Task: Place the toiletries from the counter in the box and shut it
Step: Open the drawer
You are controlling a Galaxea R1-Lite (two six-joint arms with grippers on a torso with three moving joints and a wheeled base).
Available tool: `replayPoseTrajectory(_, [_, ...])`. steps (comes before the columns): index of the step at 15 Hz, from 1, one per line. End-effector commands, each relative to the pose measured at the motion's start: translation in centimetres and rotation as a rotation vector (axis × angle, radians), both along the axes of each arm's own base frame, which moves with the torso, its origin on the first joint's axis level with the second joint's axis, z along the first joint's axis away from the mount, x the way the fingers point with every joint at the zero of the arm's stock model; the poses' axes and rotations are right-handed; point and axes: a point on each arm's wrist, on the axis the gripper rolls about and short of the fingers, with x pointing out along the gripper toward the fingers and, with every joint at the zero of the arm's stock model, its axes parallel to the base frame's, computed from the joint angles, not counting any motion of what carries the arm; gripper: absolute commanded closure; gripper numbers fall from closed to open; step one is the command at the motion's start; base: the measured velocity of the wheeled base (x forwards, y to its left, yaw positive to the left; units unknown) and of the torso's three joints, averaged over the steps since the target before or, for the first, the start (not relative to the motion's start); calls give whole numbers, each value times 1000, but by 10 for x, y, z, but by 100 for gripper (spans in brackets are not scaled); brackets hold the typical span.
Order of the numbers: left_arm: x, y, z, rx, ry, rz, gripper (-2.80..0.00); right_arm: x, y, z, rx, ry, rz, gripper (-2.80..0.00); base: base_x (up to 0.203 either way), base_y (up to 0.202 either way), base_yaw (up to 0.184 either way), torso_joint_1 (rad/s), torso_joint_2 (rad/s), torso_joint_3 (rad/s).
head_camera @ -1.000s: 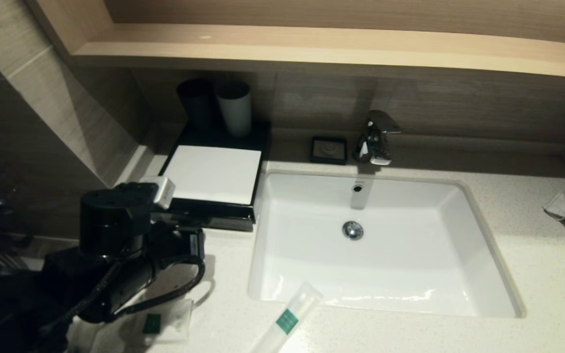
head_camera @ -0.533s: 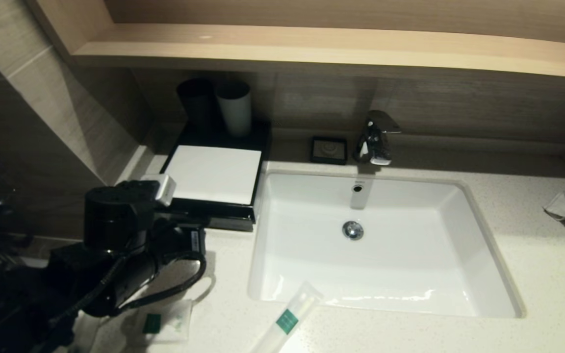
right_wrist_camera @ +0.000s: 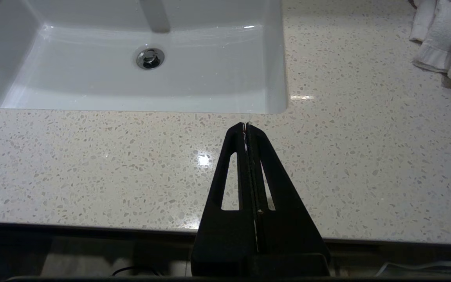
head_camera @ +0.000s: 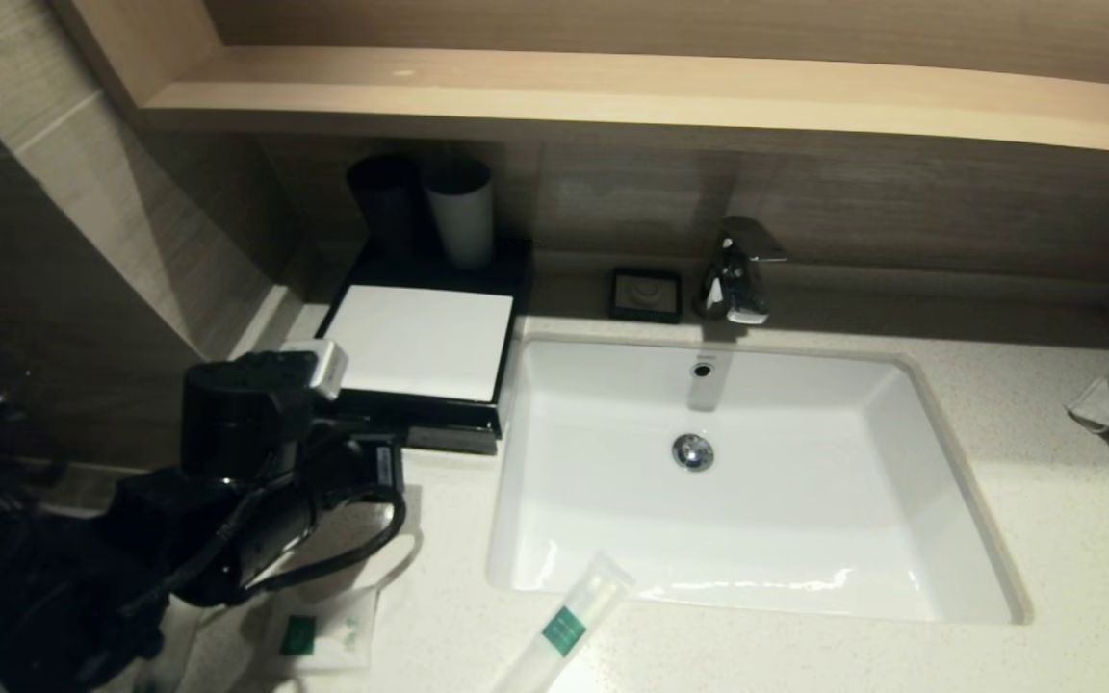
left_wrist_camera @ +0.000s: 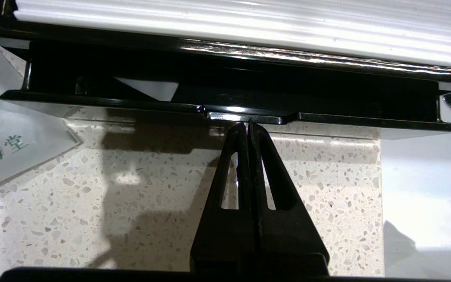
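Nearby, left hand [left_wrist_camera: 248, 124] pressed together at the box's drawer front [left_wrist_camera: 225, 113], packet [left_wrist_camera: 10, 133] beside.

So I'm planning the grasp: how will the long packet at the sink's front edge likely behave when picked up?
The long packet looks like thin translucent film, so it is probably light and may flex or sag if pinched at one end. Its glossy skin could slip in a pincer. It lies flat on the counter, so it seems unlikely to roll.

The counter [left_wrist_camera: 131, 203] is finished in glossy speckled stone; the box [left_wrist_camera: 225, 62] in glossy black, topped by a ribbed white panel.
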Motion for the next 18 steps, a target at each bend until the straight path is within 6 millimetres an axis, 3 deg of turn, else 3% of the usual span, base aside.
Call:
replayPoseTrajectory(1, [6, -1, -6, 4, 11, 7, 0, 0, 0, 0, 0, 0, 1, 0, 0, 0, 0, 0, 0, 0])
replayPoseTrajectory(18, [10, -1, 2, -26, -45, 22, 0, 0, 0, 0, 0, 0, -1, 0, 0, 0, 0, 0, 0, 0])
